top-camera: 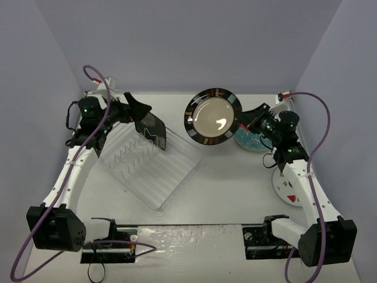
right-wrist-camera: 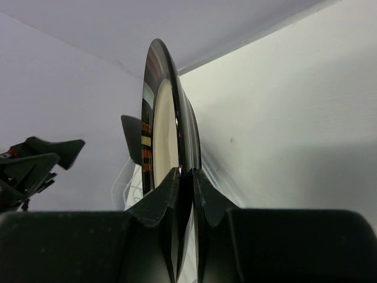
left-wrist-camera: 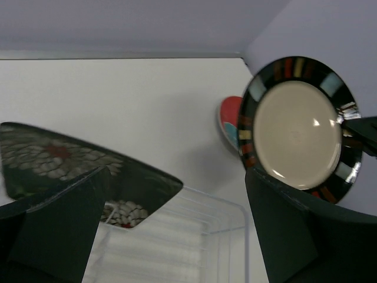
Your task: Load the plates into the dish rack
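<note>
White table (top-camera: 235,183), dish rack (top-camera: 150,171) left of centre; teal floral plate (top-camera: 248,142) far right, small white plate (top-camera: 284,190) nearer

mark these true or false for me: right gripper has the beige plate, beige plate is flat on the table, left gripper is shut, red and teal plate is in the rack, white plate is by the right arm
1. The right gripper is clamped on the beige striped-rim plate. True.
2. The beige plate lies flat on the table. False: it is held up on edge, off the table.
3. The left gripper is shut. False: its fingers stand wide apart, next to the square black plate.
4. The red-and-teal plate is in the dish rack. False: it lies on the table under the right gripper, outside the rack.
5. The white plate with red triangles lies on the table beside the right arm. True.
</note>
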Controlling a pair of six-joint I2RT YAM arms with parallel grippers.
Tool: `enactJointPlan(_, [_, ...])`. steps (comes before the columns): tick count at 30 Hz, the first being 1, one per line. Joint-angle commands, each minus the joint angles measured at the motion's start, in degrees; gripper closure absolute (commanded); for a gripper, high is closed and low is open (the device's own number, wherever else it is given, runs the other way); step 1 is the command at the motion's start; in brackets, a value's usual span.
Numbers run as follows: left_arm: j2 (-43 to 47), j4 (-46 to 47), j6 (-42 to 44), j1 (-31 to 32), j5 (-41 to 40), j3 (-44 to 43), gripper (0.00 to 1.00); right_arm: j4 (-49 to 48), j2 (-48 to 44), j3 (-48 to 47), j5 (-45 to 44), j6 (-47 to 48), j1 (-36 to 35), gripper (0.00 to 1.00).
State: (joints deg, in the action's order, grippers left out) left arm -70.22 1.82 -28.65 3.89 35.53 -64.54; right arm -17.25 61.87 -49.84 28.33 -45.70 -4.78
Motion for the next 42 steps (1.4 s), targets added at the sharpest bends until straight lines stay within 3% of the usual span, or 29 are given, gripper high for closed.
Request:
enactJointPlan(1, [-4.9, 12.4, -4.3, 6.3, 13.0, -1.8, 0.03, -21.9, 1.3, -2.6, 5.1, -11.1, -1.5, 1.0])
enactJointPlan(9, [-10.1, 17.9, -7.8, 9.7, 17.0, -2.5, 0.03, -28.7, 3.9, -1.4, 7.5, -16.7, -3.5, 1.0])
enactJointPlan(15, [-8.4, 18.2, -7.9, 9.7, 16.5, -2.4, 0.03, -23.8, 5.7, -5.9, 3.7, -8.5, -9.4, 1.0])
enactJointPlan(21, [-9.0, 23.6, -11.3, 9.7, 19.1, -0.9, 0.03, -30.5, 10.3, -6.9, 4.9, -12.0, -12.5, 1.0])
enactJointPlan(23, [-9.1, 26.0, -13.2, 9.7, 20.7, -0.5, 0.09, -32.8, 11.2, -6.9, 5.1, -13.2, -13.0, 1.0])
enactJointPlan(29, [-8.5, 27.1, -13.3, 9.7, 22.1, -0.5, 0.42, -33.1, 12.0, -7.1, 5.0, -12.3, -13.3, 1.0])
enactJointPlan(36, [-9.3, 30.4, -14.9, 9.6, 24.4, -1.2, 1.0, -39.1, 15.9, -8.0, 10.8, -12.7, -13.5, 1.0])
enactJointPlan(42, [-9.7, 32.2, -17.3, 9.3, 24.5, -2.7, 1.0, -41.7, 19.4, -9.2, 20.2, -8.4, -14.0, 1.0])
